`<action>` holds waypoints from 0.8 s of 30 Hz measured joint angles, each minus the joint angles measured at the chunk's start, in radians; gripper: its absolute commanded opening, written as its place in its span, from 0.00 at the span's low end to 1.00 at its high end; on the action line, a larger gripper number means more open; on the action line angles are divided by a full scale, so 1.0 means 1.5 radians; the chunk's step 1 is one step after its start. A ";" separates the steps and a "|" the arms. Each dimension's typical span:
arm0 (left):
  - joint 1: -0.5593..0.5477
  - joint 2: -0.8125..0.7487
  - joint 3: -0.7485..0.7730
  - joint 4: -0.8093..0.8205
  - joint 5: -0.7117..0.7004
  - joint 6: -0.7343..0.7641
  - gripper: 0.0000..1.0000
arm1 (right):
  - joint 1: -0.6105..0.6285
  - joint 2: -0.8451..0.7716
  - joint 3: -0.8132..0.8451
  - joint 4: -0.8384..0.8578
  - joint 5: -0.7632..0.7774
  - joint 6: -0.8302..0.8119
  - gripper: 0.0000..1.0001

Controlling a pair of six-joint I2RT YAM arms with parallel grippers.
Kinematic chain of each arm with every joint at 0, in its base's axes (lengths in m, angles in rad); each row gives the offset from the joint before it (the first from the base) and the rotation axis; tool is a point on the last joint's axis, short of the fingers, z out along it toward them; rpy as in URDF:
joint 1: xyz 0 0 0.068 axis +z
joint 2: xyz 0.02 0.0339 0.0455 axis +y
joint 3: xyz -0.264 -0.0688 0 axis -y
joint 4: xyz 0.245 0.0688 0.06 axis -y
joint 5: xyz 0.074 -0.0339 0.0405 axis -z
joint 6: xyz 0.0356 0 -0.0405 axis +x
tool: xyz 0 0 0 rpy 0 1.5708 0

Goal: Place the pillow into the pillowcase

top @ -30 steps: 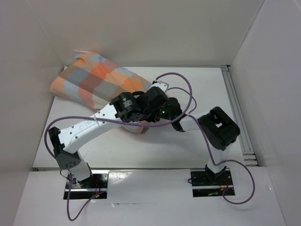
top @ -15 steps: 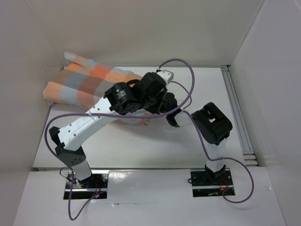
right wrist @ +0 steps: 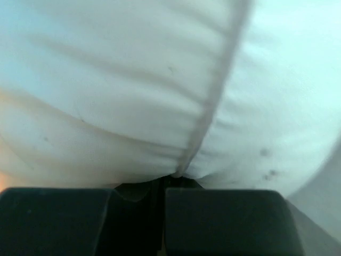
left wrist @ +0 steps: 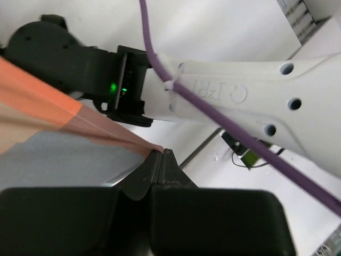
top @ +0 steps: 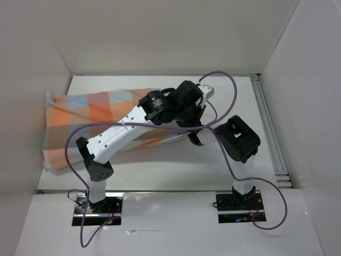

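Observation:
The checked pillowcase (top: 90,114) stretches across the left half of the table, bulging as if filled. My left gripper (left wrist: 162,153) is shut on a thin orange edge of the pillowcase (left wrist: 64,114) at the sleeve's right end, under the left wrist (top: 189,98). The white pillow (right wrist: 133,80) fills the right wrist view, and its seam runs down into my right gripper (right wrist: 171,178), which is shut on that fabric. From above, the pillow is hidden inside the sleeve and under the crossed arms. The right arm (top: 240,140) reaches left beneath the left one.
White walls close in on the left, back and right (top: 48,64). A metal rail (top: 269,133) runs along the table's right edge. Purple cables (top: 224,80) loop over both wrists. The pillowcase's far end touches the left wall.
The pillowcase has dropped from a raised bundle at the back left and stretched out long towards the left wall. My left gripper has pulled its edge to the right. Both grippers stayed shut.

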 measured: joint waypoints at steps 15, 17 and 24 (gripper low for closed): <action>0.037 0.046 0.022 0.098 0.143 -0.015 1.00 | -0.047 -0.180 -0.156 -0.134 0.087 -0.028 0.70; 0.051 0.033 0.022 0.107 0.140 -0.012 1.00 | -0.065 -0.242 -0.162 -0.238 0.137 -0.060 0.77; 0.218 -0.084 -0.040 0.136 0.085 0.002 0.81 | -0.121 -0.380 -0.072 -0.607 0.354 -0.148 0.79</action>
